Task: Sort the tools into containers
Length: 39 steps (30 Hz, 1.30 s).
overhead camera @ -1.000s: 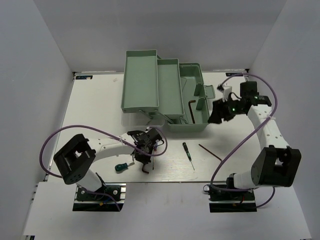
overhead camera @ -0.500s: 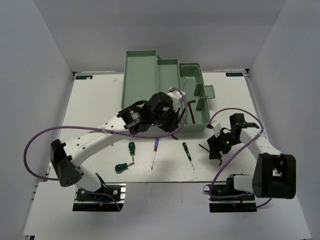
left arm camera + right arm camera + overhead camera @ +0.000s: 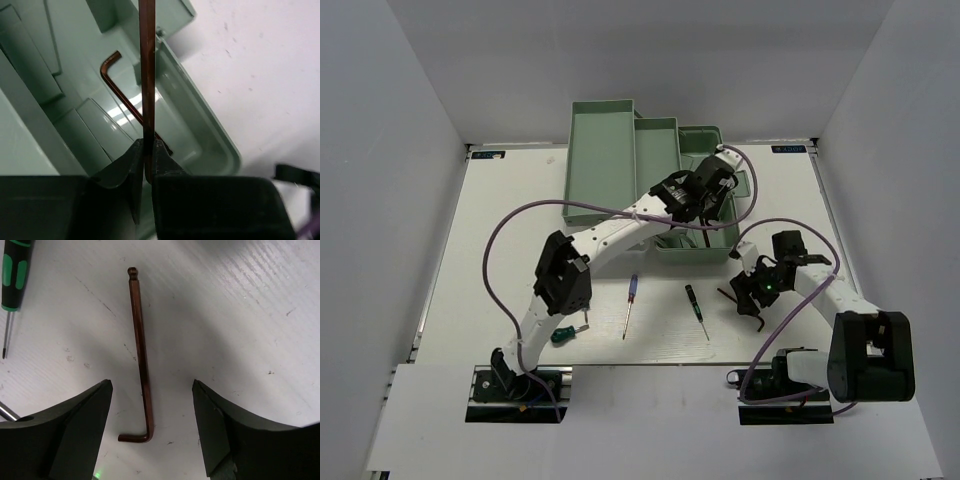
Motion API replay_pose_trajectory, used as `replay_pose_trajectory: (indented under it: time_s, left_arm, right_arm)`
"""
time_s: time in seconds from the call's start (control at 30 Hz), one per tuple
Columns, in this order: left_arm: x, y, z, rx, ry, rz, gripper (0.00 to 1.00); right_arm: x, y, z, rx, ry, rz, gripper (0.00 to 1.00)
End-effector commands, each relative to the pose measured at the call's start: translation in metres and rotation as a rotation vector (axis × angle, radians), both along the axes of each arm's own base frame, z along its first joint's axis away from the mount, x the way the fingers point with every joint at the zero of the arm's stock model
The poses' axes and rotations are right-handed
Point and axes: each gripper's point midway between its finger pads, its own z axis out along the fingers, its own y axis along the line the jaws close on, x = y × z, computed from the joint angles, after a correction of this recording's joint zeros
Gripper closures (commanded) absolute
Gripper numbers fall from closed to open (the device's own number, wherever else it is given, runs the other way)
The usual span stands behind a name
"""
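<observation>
My left gripper [image 3: 147, 150] is shut on a reddish-brown hex key [image 3: 147, 75], which stands upright over the base compartment [image 3: 200, 125] of the mint-green toolbox [image 3: 603, 150]. A second hex key [image 3: 120, 95] lies inside that compartment. In the top view the left gripper [image 3: 705, 198] is over the toolbox's right part. My right gripper [image 3: 151, 385] is open and low over the table, with another reddish-brown hex key [image 3: 142, 360] lying flat between its fingers, untouched. In the top view this gripper [image 3: 753, 293] is right of a thin dark screwdriver [image 3: 695, 303].
A blue-handled screwdriver [image 3: 631, 295] lies on the table [image 3: 500, 230] in front of the toolbox. A green-handled screwdriver [image 3: 560, 335] lies near the left arm's base. The dark screwdriver's green-marked handle [image 3: 12, 270] is at the upper left of the right wrist view.
The left arm has swung from the table's front up over the toolbox, carrying a hex key. The right arm has come down from beside the toolbox to the hex key on the table.
</observation>
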Motion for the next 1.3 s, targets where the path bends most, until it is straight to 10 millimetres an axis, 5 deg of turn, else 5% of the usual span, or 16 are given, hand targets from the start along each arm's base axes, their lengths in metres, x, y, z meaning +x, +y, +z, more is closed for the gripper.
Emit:
replay_pose_trajectory:
  time_s: [0.0, 0.13, 0.2, 0.4, 0.43, 0.6, 0.63, 0.67, 0.7, 0.73, 0.83, 0.93, 1.0, 1.1, 1.17, 1.27]
  left_arm:
    - [0.031, 0.017, 0.052, -0.041, -0.109, 0.077, 0.96]
    - [0.040, 0.022, 0.033, -0.012, -0.073, 0.080, 0.45]
    - [0.037, 0.019, 0.037, -0.031, -0.069, 0.059, 0.36]
    - [0.024, 0.015, 0.104, -0.162, -0.134, -0.006, 0.27]
    - [0.016, 0.025, 0.135, -0.200, -0.166, -0.006, 0.27]
    - [-0.046, 0.078, 0.163, -0.225, -0.180, -0.036, 0.31]
    - [-0.062, 0.094, 0.123, -0.172, -0.104, -0.031, 0.33]
    - [-0.074, 0.108, 0.119, -0.171, -0.088, -0.024, 0.37]
    - [-0.097, 0.131, 0.142, -0.229, -0.109, -0.035, 0.41]
    - [-0.116, 0.153, 0.091, -0.147, 0.003, -0.008, 0.52]
    - [-0.167, 0.197, 0.042, -0.119, 0.121, -0.004, 0.62]
    - [-0.195, 0.220, -0.003, -0.107, 0.232, 0.030, 0.55]
    - [-0.202, 0.225, -0.015, -0.104, 0.257, 0.033, 0.46]
    - [-0.210, 0.225, -0.050, -0.050, 0.314, 0.019, 0.38]
    - [-0.209, 0.224, -0.064, -0.028, 0.331, 0.022, 0.34]
    - [-0.206, 0.220, -0.093, 0.012, 0.351, 0.023, 0.31]
  right_arm:
    - [0.002, -0.001, -0.004, -0.020, -0.029, -0.004, 0.28]
    - [-0.005, -0.001, -0.013, -0.038, -0.025, 0.021, 0.41]
    - [-0.007, -0.002, -0.017, -0.055, -0.022, 0.030, 0.47]
    - [-0.013, -0.006, -0.028, -0.105, -0.021, 0.054, 0.74]
    - [-0.013, -0.007, -0.029, -0.119, -0.028, 0.054, 0.78]
    - [-0.006, -0.013, -0.028, -0.152, -0.033, -0.008, 1.00]
    - [-0.004, -0.016, -0.025, -0.164, -0.034, -0.033, 1.00]
    - [-0.008, -0.019, -0.022, -0.170, -0.009, -0.059, 1.00]
    - [0.008, -0.017, -0.004, -0.150, -0.063, -0.082, 1.00]
    - [0.013, -0.015, 0.008, -0.114, -0.094, -0.102, 1.00]
    - [0.023, -0.003, 0.055, -0.016, -0.177, -0.068, 1.00]
    - [0.015, 0.015, 0.108, 0.104, -0.220, 0.011, 1.00]
    - [0.005, 0.028, 0.126, 0.174, -0.234, 0.064, 1.00]
    - [0.021, 0.039, 0.182, 0.240, -0.370, 0.100, 1.00]
    - [0.029, 0.043, 0.196, 0.270, -0.384, 0.069, 1.00]
    - [0.076, 0.049, 0.222, 0.306, -0.457, -0.020, 1.00]
